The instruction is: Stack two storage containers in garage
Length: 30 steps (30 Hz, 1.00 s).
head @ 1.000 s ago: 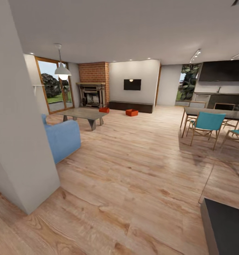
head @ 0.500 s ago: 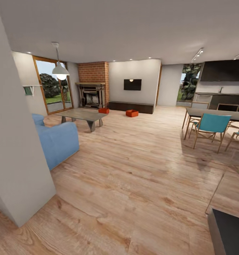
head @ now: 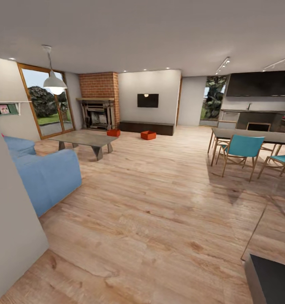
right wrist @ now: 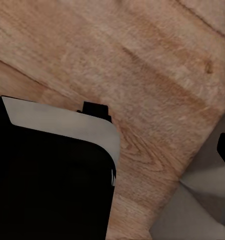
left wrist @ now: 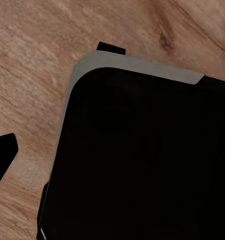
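- The head view has swung since a second ago: the grey wall corner [head: 7,236] has slid toward 8 o'clock, and more of the blue sofa [head: 45,177] shows.
- The living room's light wood-plank floor [head: 159,202] spreads ahead.
- The brick fireplace [head: 98,112] stands at 11 o'clock, with the dining table [head: 252,136] at 3 o'clock.
- The two storage containers sit apart on the floor near 12 o'clock, one [head: 113,132] beside the fireplace, the other [head: 148,135] before the low bench [head: 146,127].
- Whether either gripper is wide or narrow I cannot tell; the wrist views show a dark body over planks.
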Available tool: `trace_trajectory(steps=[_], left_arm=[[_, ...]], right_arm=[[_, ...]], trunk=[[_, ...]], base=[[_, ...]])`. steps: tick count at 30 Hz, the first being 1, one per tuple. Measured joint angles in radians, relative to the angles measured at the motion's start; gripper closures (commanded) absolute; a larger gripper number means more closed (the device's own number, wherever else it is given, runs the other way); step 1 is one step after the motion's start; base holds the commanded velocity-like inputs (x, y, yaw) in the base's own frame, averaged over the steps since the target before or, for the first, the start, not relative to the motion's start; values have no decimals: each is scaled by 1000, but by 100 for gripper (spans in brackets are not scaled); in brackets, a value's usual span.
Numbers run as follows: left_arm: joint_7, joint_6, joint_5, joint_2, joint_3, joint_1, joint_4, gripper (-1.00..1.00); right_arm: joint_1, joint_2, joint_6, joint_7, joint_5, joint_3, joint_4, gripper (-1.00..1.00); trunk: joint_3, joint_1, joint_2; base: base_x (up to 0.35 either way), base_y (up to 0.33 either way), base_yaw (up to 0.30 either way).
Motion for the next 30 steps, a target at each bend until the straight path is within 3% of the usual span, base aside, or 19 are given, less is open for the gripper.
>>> trace_trajectory(steps=[17, 30], left_arm=[[0, 1, 0, -1, -1, 0, 0, -100], [0, 1, 0, -1, -1, 0, 0, -100]], right_arm=[[0, -1, 0, -1, -2, -7, 0, -100], [0, -3, 1, -1, -1, -2, 0, -100]], trunk=[[-7, 0, 0], [-8, 0, 0]], base=[[322, 0, -266], [322, 0, -34]])
